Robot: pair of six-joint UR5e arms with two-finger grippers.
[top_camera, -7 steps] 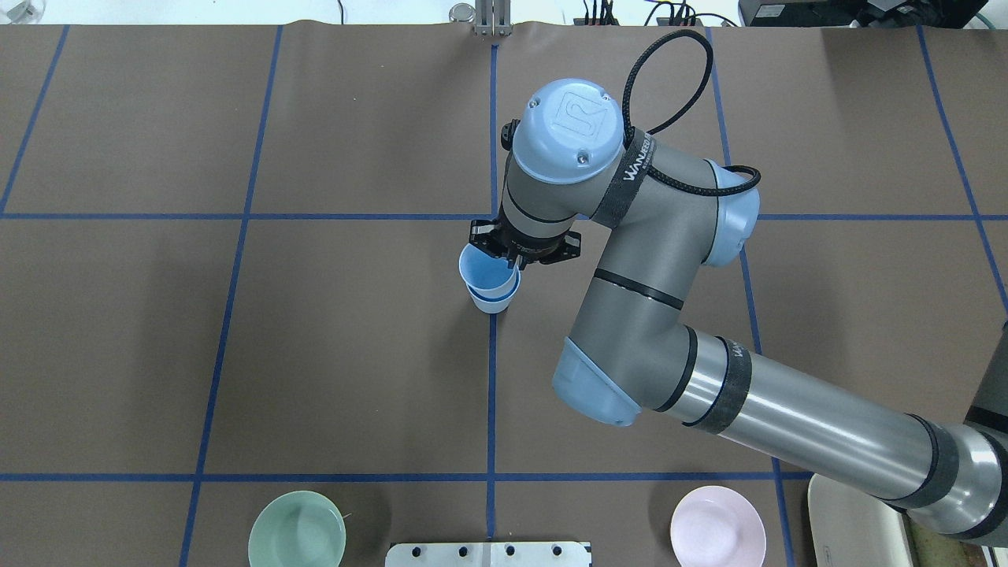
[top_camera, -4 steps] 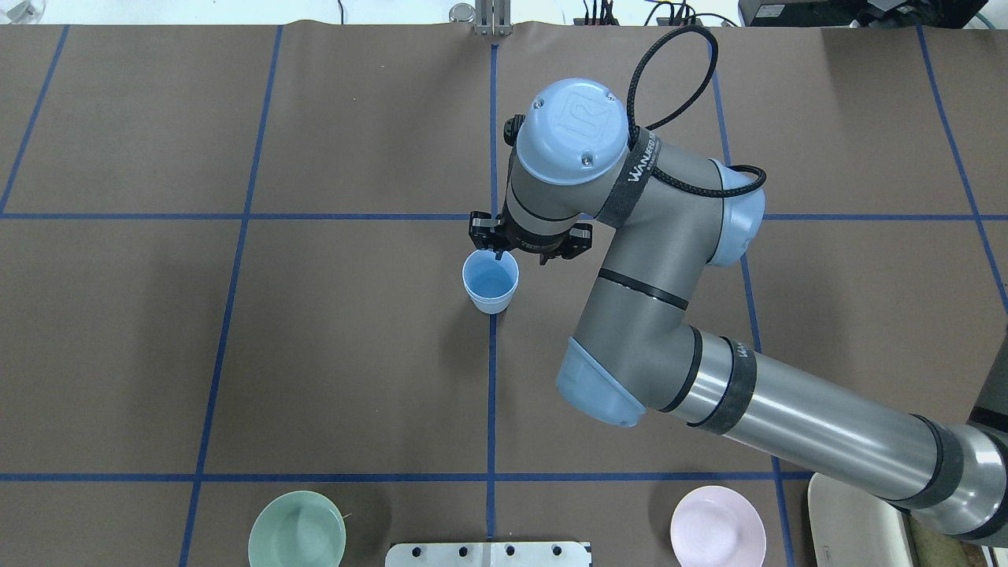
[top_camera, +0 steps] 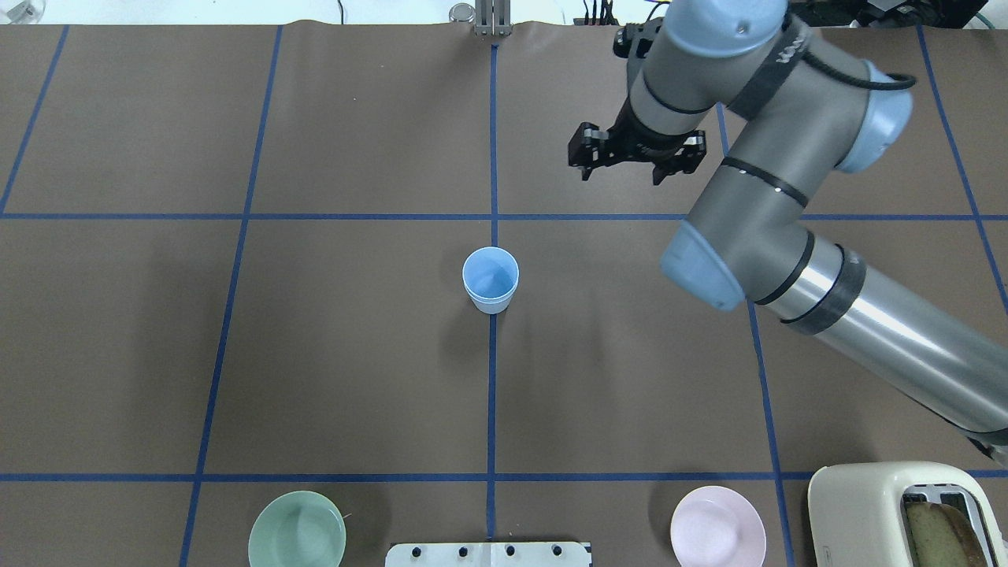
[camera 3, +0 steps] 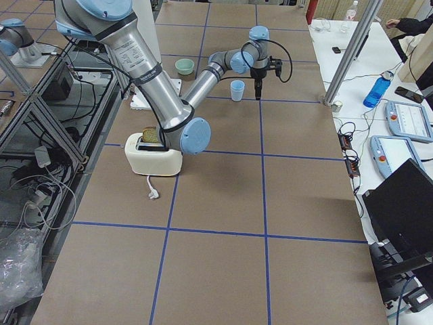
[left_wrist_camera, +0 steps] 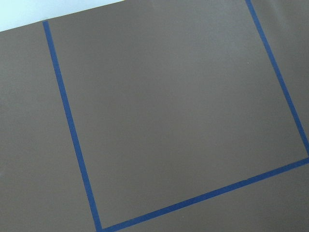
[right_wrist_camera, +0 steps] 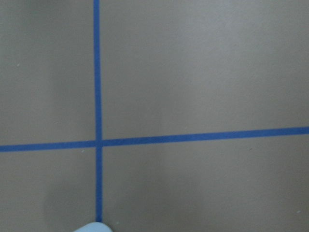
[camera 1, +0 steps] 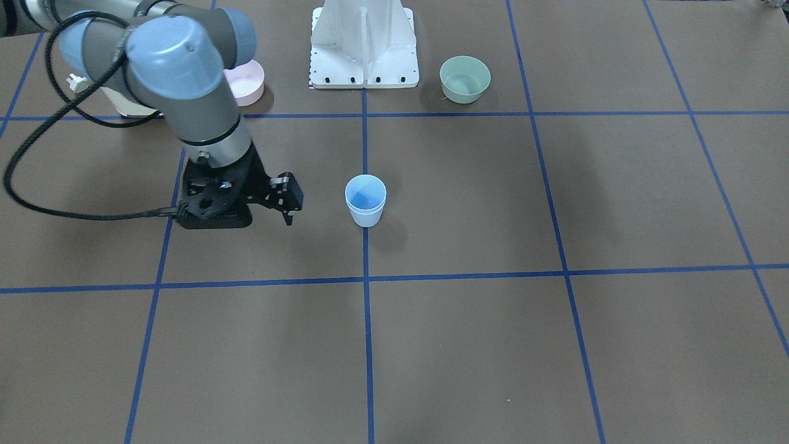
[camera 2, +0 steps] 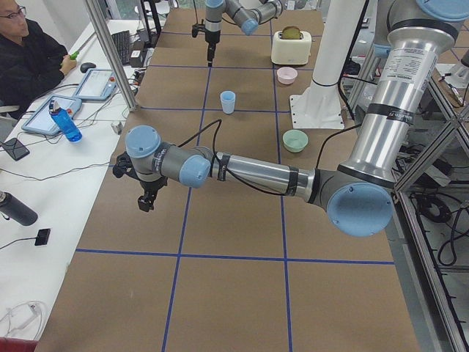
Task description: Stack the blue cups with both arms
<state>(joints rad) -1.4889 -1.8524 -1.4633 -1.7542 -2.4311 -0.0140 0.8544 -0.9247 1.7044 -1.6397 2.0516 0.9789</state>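
Note:
The two pale blue cups stand nested, one inside the other, upright on the centre blue line; they also show in the front view. My right gripper is open and empty, raised above the table, beyond the cups and to their right. In the front view it hangs left of the cups, clear of them. A sliver of cup rim shows at the bottom of the right wrist view. My left gripper shows only in the exterior left view, over bare table far from the cups; I cannot tell if it is open.
A pale green bowl and a pink bowl sit near the robot's white pedestal base. A cream toaster holding bread stands at the near right corner. An operator sits beside the table's far edge.
The right gripper let go of the upper cup, which settled straight into the lower one. The gripper then rose and moved away to the far right.

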